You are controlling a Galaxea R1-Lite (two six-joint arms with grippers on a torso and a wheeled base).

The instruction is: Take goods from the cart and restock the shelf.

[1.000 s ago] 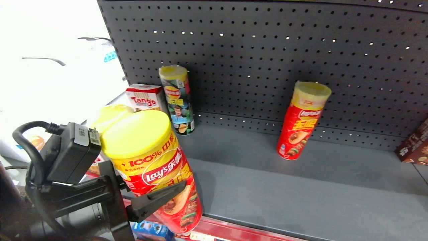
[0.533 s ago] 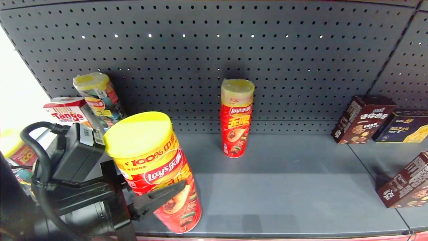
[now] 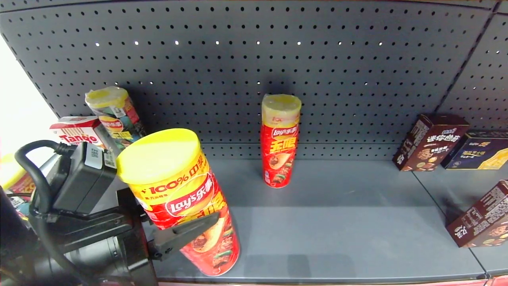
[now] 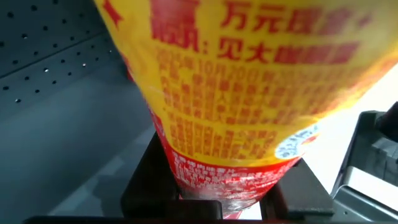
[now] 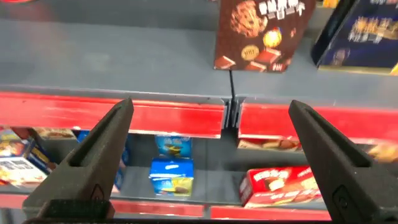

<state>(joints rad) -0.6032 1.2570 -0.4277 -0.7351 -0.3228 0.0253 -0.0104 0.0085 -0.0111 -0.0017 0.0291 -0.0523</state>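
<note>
The left jaws hold a red chip can [image 3: 178, 190] at the shelf [image 3: 337, 222] front. The right jaws are wide open.

The chip can [image 3: 168, 171] hides one finger of the left pincer [image 3: 180, 216]; a brown box [image 3: 480, 214] is cropped.

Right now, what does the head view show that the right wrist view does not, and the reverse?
Only the head view: the left tool shut on a red can, and a second can standing farther back. Only the right wrist view: the open right tool, and blue packets on the level below. Both: the grey shelf, a brown box, a dark blue box.
</note>
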